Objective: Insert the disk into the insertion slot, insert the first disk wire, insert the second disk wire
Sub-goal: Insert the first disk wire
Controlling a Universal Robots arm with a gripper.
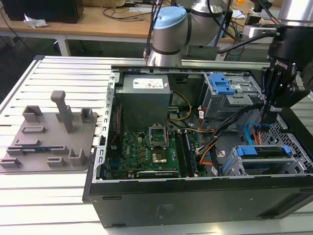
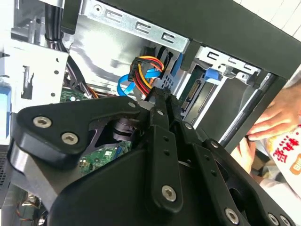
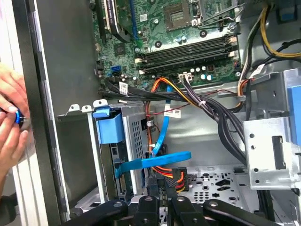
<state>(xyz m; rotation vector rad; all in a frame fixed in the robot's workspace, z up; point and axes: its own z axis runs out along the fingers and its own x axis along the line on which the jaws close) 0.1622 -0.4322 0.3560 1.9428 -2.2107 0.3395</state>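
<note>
claw (image 2: 160,96) pinching pwr wire (image 2: 146,64); disk (image 3: 109,129) seated

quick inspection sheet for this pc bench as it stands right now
surface: slatted metal table carrying an open black computer case
job's things: silver disk in a blue plastic caddy appears seated in the low grey perforated cage slot
clutter: grey moulded fixture plate at the exterior view's left
gripper: black gripper low inside the case, close to the cables
cables: flat blue cable and red-orange-yellow wire bundle beside the cage
surroundings: a person's hand at the case's outer edge; wooden desk behind
</note>
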